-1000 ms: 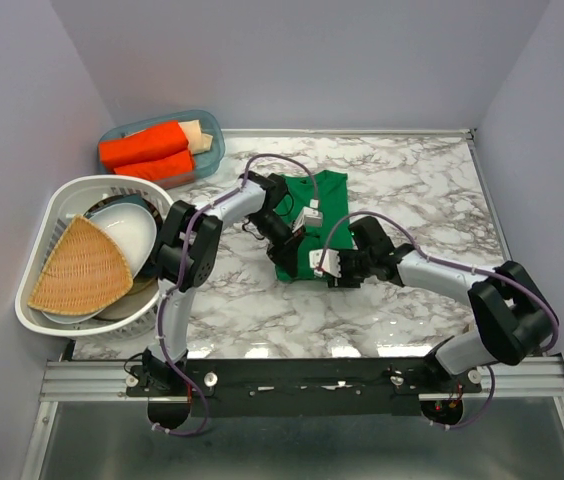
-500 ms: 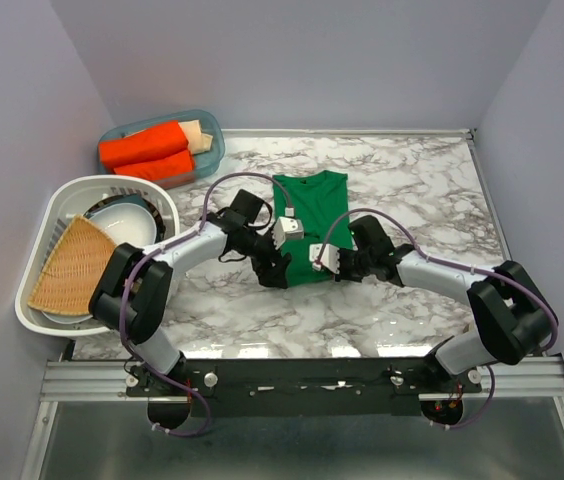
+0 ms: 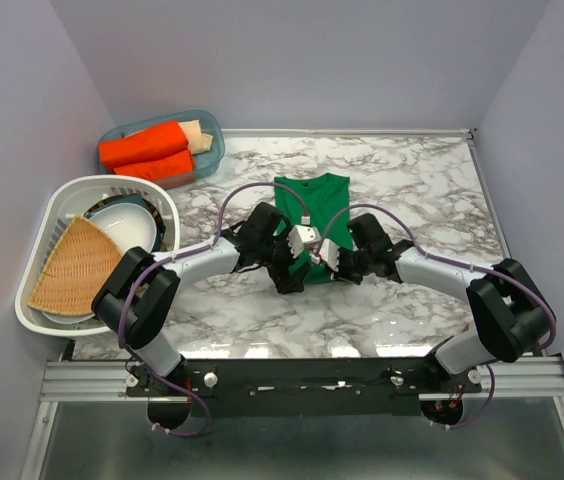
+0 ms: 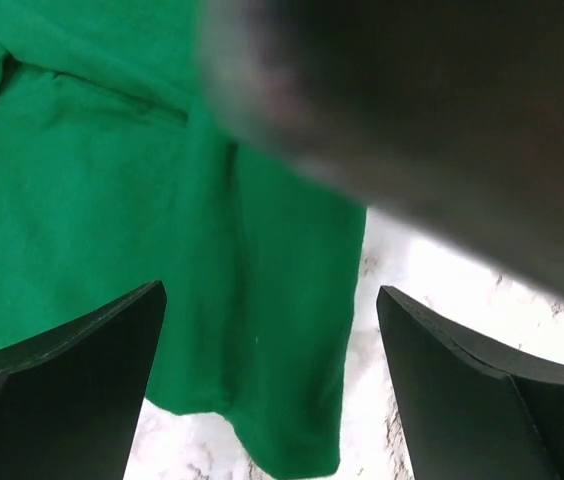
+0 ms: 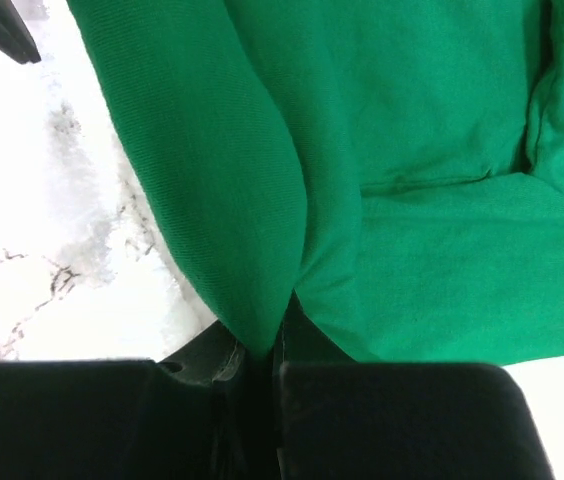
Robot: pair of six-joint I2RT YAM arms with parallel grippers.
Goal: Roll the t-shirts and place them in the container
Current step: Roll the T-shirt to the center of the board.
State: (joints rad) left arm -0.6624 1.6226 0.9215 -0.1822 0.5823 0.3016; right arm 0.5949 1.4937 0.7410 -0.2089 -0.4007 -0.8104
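The green t-shirt (image 3: pixel 313 203) lies folded into a narrow strip on the marble table (image 3: pixel 422 180), neck toward the back wall. My left gripper (image 3: pixel 290 277) hovers open at the near left corner of the hem. In the left wrist view the t-shirt (image 4: pixel 112 200) and its hem corner show between the spread fingers (image 4: pixel 62 390) of the left gripper (image 4: pixel 272 400), untouched by either. My right gripper (image 3: pixel 330 262) is at the near right part of the hem. Seen from the right wrist, the right gripper (image 5: pixel 272 370) is shut on a pinched ridge of the t-shirt (image 5: pixel 432 120).
A white basket (image 3: pixel 102 182) with bowls and a woven wedge stands at the left edge. Behind it a blue tub (image 3: pixel 209 150) holds orange rolls (image 3: pixel 147 150). A dark blurred shape (image 4: pixel 412 110), close to the lens, fills the upper right of the left wrist view.
The left gripper opened and stayed by the near hem. The right gripper closed on the hem fabric.
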